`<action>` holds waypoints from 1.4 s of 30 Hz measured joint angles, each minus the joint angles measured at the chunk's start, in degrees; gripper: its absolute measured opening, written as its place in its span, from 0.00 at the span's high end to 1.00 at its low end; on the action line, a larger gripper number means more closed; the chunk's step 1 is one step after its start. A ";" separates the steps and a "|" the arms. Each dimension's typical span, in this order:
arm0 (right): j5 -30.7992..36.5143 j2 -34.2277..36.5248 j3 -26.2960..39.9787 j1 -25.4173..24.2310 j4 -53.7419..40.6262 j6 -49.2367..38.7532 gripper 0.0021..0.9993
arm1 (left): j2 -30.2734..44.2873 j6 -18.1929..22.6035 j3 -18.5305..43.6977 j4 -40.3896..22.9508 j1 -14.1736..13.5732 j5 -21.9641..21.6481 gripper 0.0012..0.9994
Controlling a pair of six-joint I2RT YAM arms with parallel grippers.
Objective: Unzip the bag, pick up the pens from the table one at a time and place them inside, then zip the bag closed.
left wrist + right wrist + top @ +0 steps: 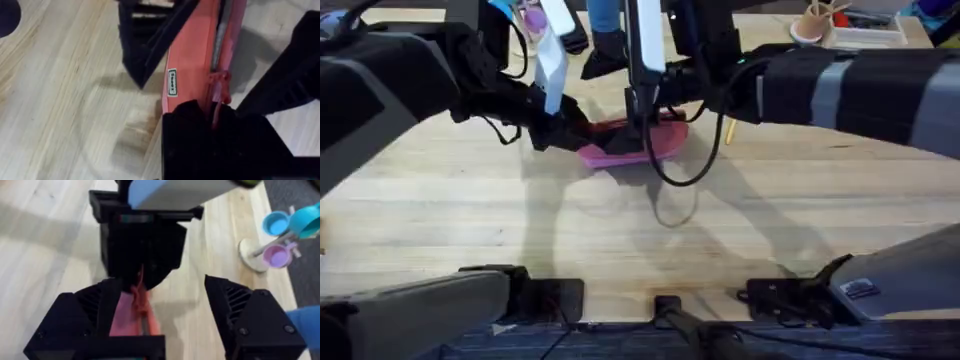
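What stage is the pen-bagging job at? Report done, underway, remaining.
Done: nothing clearly; the yellow pen lies on the table beside the bag. Underway: the left pincer grips the bag's end by the zip pull, with the right pincer open astride it; whether the zip is open is unclear. Left: bagging the pen, zipping shut.

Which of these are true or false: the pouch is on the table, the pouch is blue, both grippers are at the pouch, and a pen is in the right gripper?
1. The pink pouch lies on the table. True.
2. The pouch is blue. False: it is pink.
3. The left gripper and right gripper are both at the pouch. True.
4. The right gripper holds a pen. False: its fingers stand open around the pouch, no pen between them.
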 joint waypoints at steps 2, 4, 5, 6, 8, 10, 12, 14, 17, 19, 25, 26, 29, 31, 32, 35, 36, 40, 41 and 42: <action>1.73 -1.32 0.00 0.07 -3.18 0.23 0.00 | 0.00 -0.07 0.00 0.46 -0.04 -0.03 0.96; 3.85 -2.88 -0.02 0.25 -5.90 0.39 0.00 | 0.00 -0.33 0.00 0.80 -0.04 -0.05 0.96; 5.16 -3.75 -0.02 0.36 -6.85 0.40 0.00 | 0.00 -0.40 0.00 0.79 -0.04 -0.08 0.96; 6.56 -4.79 -0.02 0.42 -7.72 0.43 0.00 | 0.00 -0.43 0.00 0.81 -0.04 -0.08 0.96; 9.10 -6.77 -0.02 0.56 -9.17 0.43 0.00 | 0.00 -0.44 0.00 0.81 -0.04 -0.11 0.96; 12.35 -8.98 -0.02 0.59 -10.47 0.43 0.00 | 0.00 -0.44 0.00 0.82 -0.04 -0.12 0.96; 16.26 -10.90 -0.02 0.59 -11.80 0.43 0.00 | 0.00 -0.44 0.00 0.81 -0.04 -0.12 0.96; 20.41 -12.31 -0.02 0.59 -13.09 0.43 0.00 | 0.00 -0.44 0.00 0.81 -0.04 -0.12 0.96; 25.57 -13.33 -0.02 0.59 -14.57 0.43 0.00 | 0.00 -0.44 0.00 0.81 -0.04 -0.12 0.96; 27.66 -13.38 -0.02 0.59 -15.38 0.43 0.00 | 0.00 -0.42 0.00 0.83 -0.04 -0.14 0.95; 30.43 -13.38 -0.02 0.59 -16.68 0.43 0.00 | 0.00 -0.42 0.00 0.87 -0.04 -0.16 0.90; 30.59 -13.38 -0.02 0.59 -16.71 0.43 0.00 | 0.00 -0.45 0.00 0.94 -0.04 -0.16 0.88; 30.95 -13.38 -0.02 0.59 -16.71 0.43 0.00 | 0.00 -0.52 0.00 1.26 -0.04 0.06 0.60; 31.10 -13.38 -0.02 0.59 -16.71 0.43 0.00 | 0.00 -0.63 0.00 1.22 -0.04 0.06 0.30; 31.15 -13.38 -0.02 0.59 -16.73 0.43 0.00 | 0.00 -0.63 0.00 1.22 -0.04 0.06 0.16; 31.32 -13.38 -0.02 0.59 -17.94 0.43 0.00 | 0.00 -0.83 0.00 1.22 -0.04 0.08 0.01; 31.36 -13.38 -0.02 0.59 -18.47 0.43 0.00 | 0.00 -0.83 0.00 1.21 -0.04 0.06 0.01; 31.51 -13.38 -0.02 0.59 -19.23 0.43 0.00 | 0.00 -0.84 0.00 1.18 -0.04 0.06 0.01; 31.50 -13.38 -0.02 0.59 -19.30 0.43 0.00 | 0.00 -0.85 0.00 1.18 -0.04 0.06 0.01; 31.44 -13.38 -0.02 0.59 -19.29 0.50 0.00 | 0.00 -0.83 0.00 1.21 -0.04 0.06 0.01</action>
